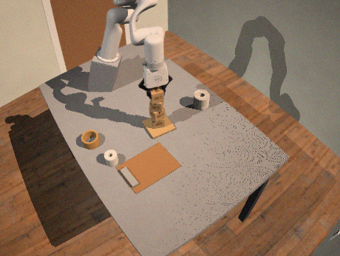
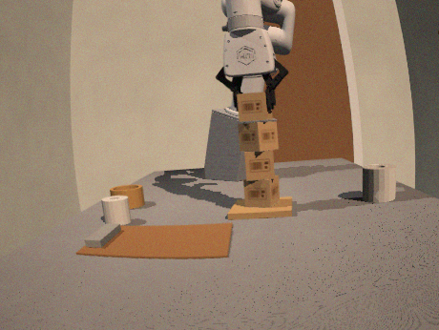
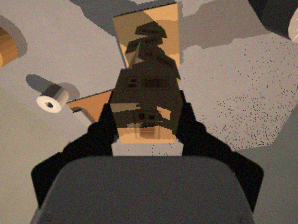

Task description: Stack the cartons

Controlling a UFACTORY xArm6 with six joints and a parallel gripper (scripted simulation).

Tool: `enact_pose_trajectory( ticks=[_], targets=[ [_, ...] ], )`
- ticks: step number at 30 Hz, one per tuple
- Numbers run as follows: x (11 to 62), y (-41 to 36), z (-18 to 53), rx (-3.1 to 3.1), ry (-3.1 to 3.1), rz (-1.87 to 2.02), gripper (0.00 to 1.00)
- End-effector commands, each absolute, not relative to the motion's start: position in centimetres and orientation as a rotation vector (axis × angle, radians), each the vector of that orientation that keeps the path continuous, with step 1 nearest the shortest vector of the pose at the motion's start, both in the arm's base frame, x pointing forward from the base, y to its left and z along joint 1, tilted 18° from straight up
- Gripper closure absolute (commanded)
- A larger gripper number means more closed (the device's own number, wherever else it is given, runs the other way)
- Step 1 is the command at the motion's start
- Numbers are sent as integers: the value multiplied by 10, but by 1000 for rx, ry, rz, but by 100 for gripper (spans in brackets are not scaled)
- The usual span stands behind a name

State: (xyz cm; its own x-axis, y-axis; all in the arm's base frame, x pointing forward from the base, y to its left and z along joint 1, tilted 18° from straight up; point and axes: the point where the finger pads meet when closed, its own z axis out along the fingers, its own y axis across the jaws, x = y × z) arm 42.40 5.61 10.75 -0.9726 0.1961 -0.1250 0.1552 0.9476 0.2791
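Three brown cube cartons stand in a column (image 2: 259,164) on the small square wooden board (image 2: 261,209), near the table's middle; the column also shows in the top view (image 1: 157,110). The cartons are turned a little against each other. My gripper (image 2: 253,95) is shut on the fourth carton (image 2: 252,107), which sits right on top of the column; I cannot tell whether it touches the carton below. In the wrist view the held carton (image 3: 145,114) lies between the dark fingers, with the board (image 3: 146,35) below it. No printed numbers are visible.
A white roll (image 2: 380,182) stands at the right. Another white roll (image 2: 115,209) and a tape ring (image 2: 127,195) are at the left. A flat brown mat (image 2: 162,240) with a grey block lies in front. The arm's base (image 1: 104,74) is behind.
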Motion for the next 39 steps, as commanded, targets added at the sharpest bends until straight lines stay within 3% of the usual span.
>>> enact_pose_trajectory(
  ticks=[1,12,13,39],
  targets=[
    [426,57,106,267,2946,405,100],
    [426,57,106,267,2946,405,100],
    [426,57,106,267,2946,405,0],
    [426,57,106,267,2946,405,0]
  ],
)
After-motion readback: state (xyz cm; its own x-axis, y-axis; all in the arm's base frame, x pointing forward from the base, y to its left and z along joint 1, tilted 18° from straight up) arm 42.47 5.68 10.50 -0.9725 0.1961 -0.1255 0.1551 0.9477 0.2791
